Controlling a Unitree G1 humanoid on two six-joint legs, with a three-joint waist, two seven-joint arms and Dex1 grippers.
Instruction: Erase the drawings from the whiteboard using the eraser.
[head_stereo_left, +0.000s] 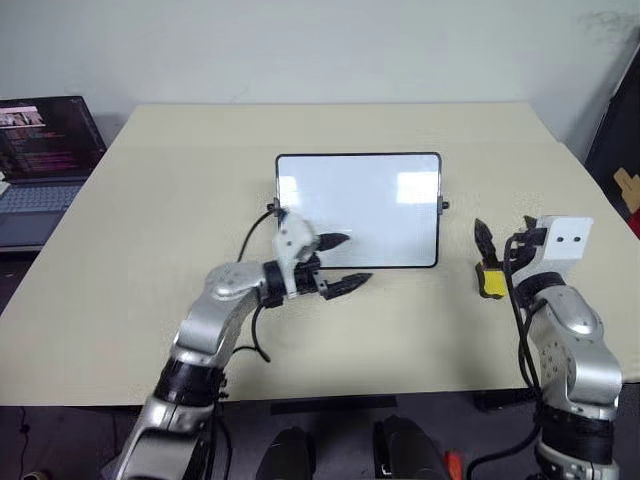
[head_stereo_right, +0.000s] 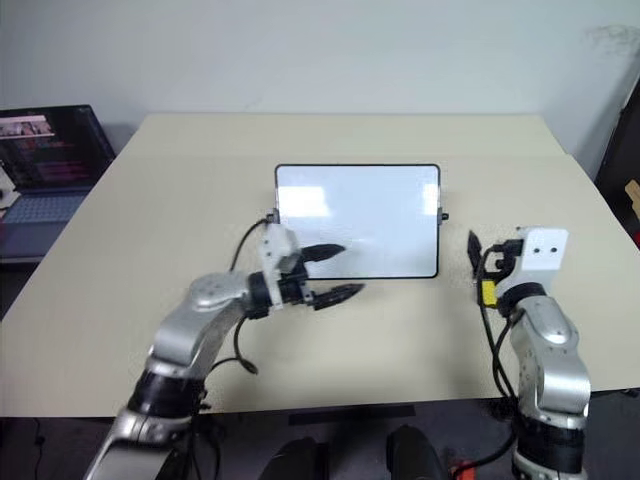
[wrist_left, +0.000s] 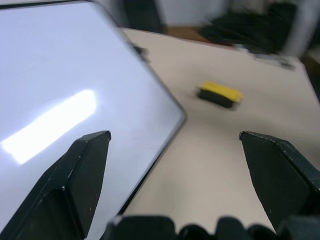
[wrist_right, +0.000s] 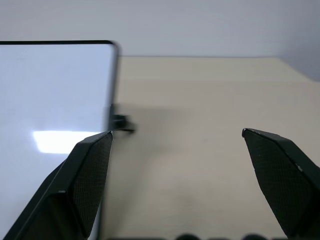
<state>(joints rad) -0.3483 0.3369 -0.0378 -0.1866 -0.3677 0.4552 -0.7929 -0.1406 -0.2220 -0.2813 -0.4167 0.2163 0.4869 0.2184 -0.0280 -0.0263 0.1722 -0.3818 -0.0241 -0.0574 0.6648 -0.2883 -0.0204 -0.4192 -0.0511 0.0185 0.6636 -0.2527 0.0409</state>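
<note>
The whiteboard (head_stereo_left: 358, 205) stands on the tan table (head_stereo_left: 150, 200), its black-framed face plain white where I see it. The drawings are out of view; my left gripper covers a little of the board's lower left. That left gripper (head_stereo_left: 358, 258) is open at the board's lower left corner, one finger over the face and one over the table. The yellow eraser (head_stereo_left: 492, 282) with its dark underside lies on the table right of the board, also seen in the left wrist view as eraser (wrist_left: 220, 94). My right gripper (head_stereo_left: 504, 228) hangs open just above it, holding nothing.
An open laptop (head_stereo_left: 45, 160) sits at the table's far left edge. A dark object (head_stereo_left: 620, 130) leans beyond the right edge. The board's side knob (wrist_right: 122, 121) sticks out toward my right gripper. Bare tabletop lies in front of the board.
</note>
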